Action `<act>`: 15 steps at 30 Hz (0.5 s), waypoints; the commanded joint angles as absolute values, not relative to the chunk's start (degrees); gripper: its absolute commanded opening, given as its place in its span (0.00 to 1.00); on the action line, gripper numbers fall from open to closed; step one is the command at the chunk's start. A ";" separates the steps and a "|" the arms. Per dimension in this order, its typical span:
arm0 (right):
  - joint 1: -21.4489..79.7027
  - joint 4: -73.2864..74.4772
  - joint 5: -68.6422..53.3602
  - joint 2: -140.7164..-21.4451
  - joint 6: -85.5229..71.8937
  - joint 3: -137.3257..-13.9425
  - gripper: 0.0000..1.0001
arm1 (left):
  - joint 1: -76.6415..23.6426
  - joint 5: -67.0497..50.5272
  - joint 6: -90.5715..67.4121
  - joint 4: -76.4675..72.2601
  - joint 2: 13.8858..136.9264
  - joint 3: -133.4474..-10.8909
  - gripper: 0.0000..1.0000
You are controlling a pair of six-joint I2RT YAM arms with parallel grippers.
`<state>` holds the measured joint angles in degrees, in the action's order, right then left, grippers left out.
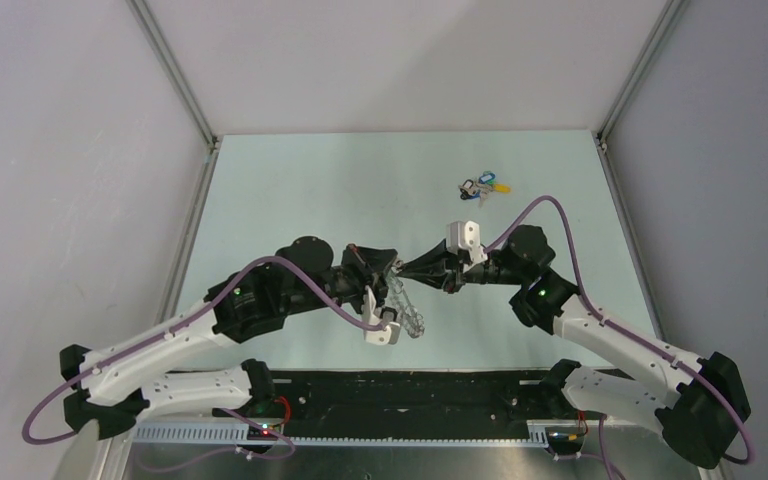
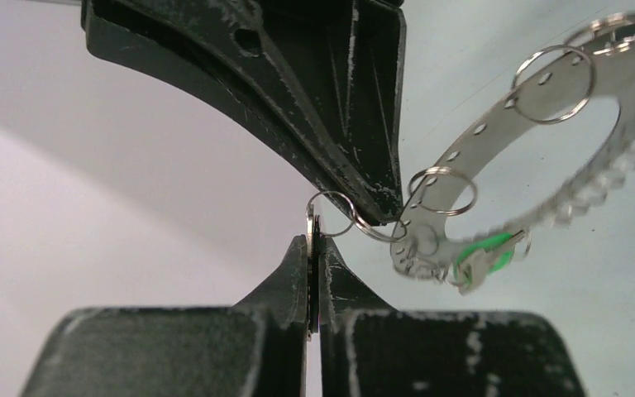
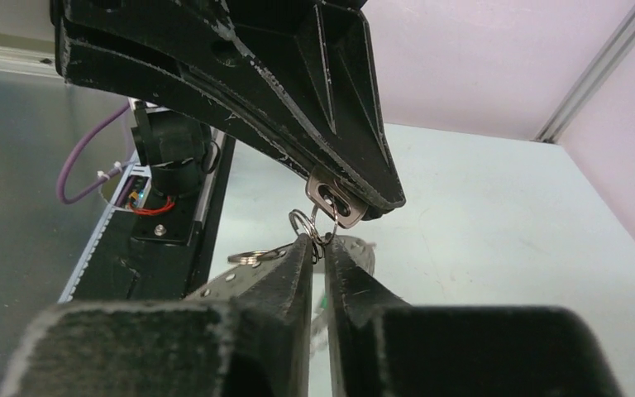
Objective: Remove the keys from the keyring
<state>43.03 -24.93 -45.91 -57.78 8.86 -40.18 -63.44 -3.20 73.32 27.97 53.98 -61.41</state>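
Room: white enclosure walls point(image 1: 390, 60) on three sides.
Surface: pale green table point(image 1: 300, 190).
Arms: left gripper point(image 2: 314, 256) and right gripper point(image 3: 318, 248) meet tip to tip above table centre.
Large keyring point(image 1: 410, 305) hangs beneath tips; table contact unclear.
Blue/yellow key bunch point(image 1: 482, 188) lies toward back of table, slightly right of centre, well apart.
Left pincer clamped on silvery key point(image 3: 335, 201).
Right pincer clamped on small split ring point(image 3: 295, 217), threaded through that key.
Green key point(image 2: 484, 255) on keyring, low end.

Overhead view: even, diffuse light; counter point(image 1: 290, 180) brightly lit, shadows faint. Left wrist view: glare noted on keyring point(image 2: 496, 116), its far rim blurred. Wrist views: left end effector point(image 2: 314, 240) and right end effector point(image 3: 318, 244) rendered soft at close range.
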 commanded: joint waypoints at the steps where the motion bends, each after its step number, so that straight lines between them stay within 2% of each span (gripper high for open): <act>1: 43.45 -27.73 -46.70 -57.51 8.21 -40.43 0.06 | -63.11 -3.05 72.57 23.97 52.33 -61.11 0.00; 2: 43.47 -27.62 -45.95 -57.33 7.93 -40.43 0.00 | -63.11 -2.97 72.63 23.81 52.18 -60.92 0.00; 15: 41.09 -31.77 -33.61 -55.30 -10.11 -37.09 0.00 | -62.94 -1.08 72.44 21.83 50.64 -57.81 0.00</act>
<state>42.41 -26.26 -39.22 -57.65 -2.59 -39.31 -63.09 -1.17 73.34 25.36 52.16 -58.52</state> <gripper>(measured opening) 0.012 0.023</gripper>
